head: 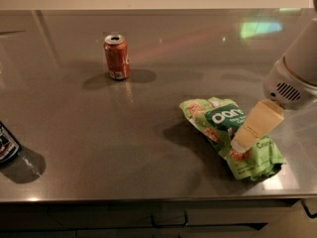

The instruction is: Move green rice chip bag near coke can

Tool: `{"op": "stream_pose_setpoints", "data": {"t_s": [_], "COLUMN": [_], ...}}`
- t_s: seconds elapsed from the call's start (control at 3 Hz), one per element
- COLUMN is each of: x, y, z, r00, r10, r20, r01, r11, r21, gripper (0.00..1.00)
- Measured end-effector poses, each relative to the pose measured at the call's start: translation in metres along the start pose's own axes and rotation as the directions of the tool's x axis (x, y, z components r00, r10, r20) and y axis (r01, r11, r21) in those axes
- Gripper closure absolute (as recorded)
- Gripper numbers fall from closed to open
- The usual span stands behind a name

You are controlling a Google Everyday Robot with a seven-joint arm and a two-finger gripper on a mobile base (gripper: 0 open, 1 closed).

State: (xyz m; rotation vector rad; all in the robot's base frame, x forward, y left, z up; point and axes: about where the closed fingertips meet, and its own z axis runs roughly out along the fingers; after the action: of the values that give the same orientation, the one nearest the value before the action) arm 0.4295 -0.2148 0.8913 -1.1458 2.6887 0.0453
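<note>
presently, green rice chip bag (pixel 221 120) lying flat at 4 o'clock on the table (pixel 99 148), long axis 10-to-4 o'clock, coke can (pixel 116 57) upright, well apart at 10 o'clock, gripper (pixel 242 142) over bag's middle, opening cannot tell

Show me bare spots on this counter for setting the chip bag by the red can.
Bare steel: right of the coke can, up to the green rice chip bag, and in front of the can, toward the dark can at the left edge. Crowded: the right front, where the gripper is over the bag.
</note>
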Motion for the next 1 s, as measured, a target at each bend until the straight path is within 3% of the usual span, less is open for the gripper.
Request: {"op": "stream_pose_setpoints", "data": {"t_s": [0.67,1.0], "x": [0.003,0.004], "y": [0.012,0.014], "z": [0.037,0.047], "r00": [1.000,0.999], "r10": [0.018,0.018], "r20": [-0.025,-0.034], "r01": [-0.020,-0.021], "r11": [0.9975,0.9965], "r21": [-0.068,-0.081], "gripper": [0.00,0.17]}}
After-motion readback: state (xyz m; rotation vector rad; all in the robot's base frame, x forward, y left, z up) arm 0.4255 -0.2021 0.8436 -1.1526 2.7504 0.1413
